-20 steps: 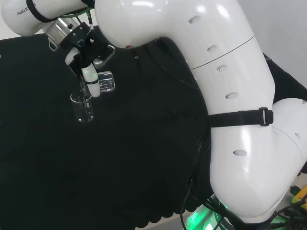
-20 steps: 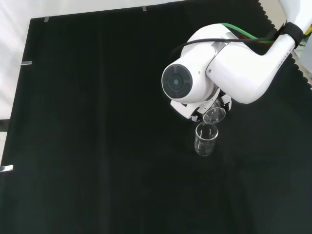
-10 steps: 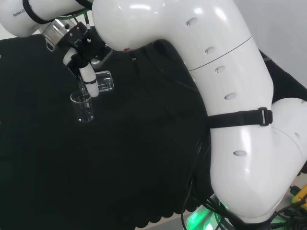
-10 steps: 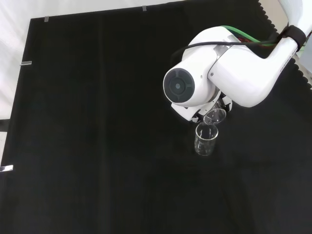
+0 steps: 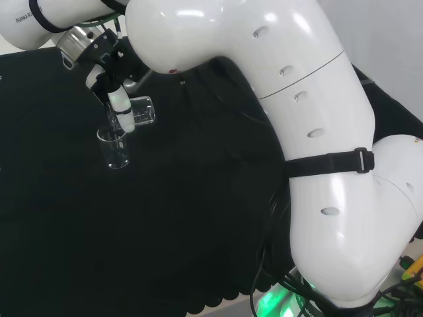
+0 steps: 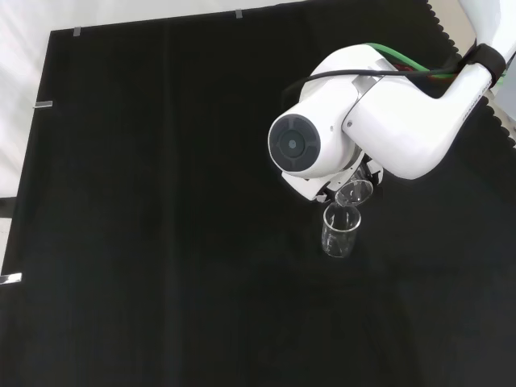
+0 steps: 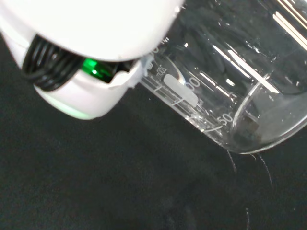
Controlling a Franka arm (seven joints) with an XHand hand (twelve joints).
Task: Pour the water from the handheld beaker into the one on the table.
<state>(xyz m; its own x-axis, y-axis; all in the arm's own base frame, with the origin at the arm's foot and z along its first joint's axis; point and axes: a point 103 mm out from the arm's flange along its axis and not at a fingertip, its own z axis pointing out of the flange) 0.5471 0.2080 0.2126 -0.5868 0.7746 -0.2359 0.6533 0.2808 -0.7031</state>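
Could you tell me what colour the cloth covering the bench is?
The cloth is plain black, seen best in the front view.

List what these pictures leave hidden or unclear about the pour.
- Water: neither the tilted held beaker nor the table beaker plainly shows its fill; clear glass on black cloth, all views.
- Stream between the two: too faint to tell, head and front views.
- Hand: in the front view the arm's big link covers most of it.
- Table beaker in the wrist view: not to be seen.
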